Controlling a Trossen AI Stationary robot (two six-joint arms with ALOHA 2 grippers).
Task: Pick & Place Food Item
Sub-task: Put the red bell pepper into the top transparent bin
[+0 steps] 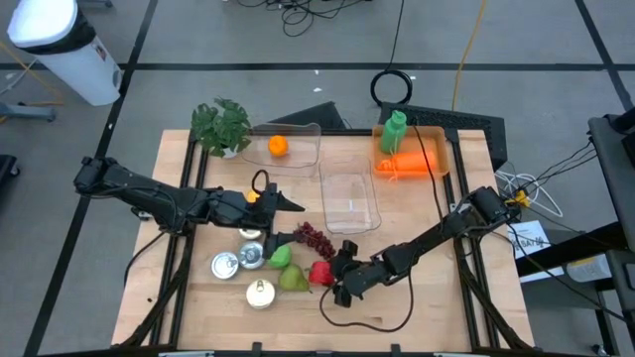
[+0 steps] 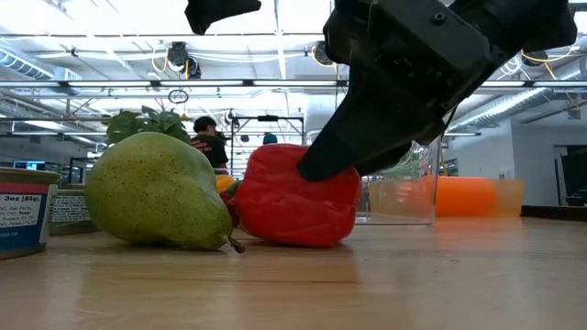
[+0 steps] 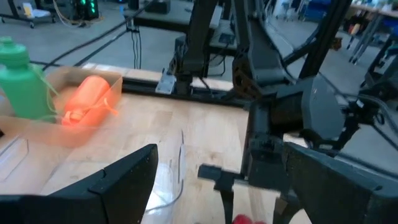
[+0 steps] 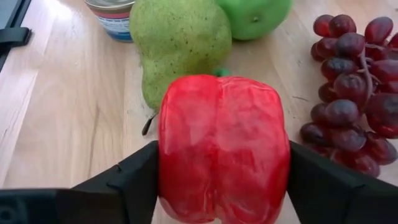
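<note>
A red bell pepper (image 4: 222,146) lies on its side on the wooden table (image 1: 417,218), near the front middle. My right gripper (image 1: 327,276) is shut on it. A green pear (image 4: 180,37) lies just beyond the pepper, with a green apple (image 4: 252,15) and a bunch of dark grapes (image 4: 354,93) farther on. My left gripper (image 1: 293,203) hangs open above the table's left middle, with nothing between its fingers (image 3: 124,180). My right gripper pinches the pepper between its two fingers, one on each of its two opposite flanks (image 4: 168,162). The fingers (image 4: 134,180) slant down at it from the table's right. The pepper's underside (image 2: 293,240) rests on the table.
Several tins (image 1: 225,265) stand left of the pear. A clear tray (image 1: 349,201) lies at the middle, and another holding an orange (image 1: 278,146) lies behind it. A bin at the back right holds a green bottle (image 1: 395,134). A potted plant (image 1: 220,126) stands at the back left.
</note>
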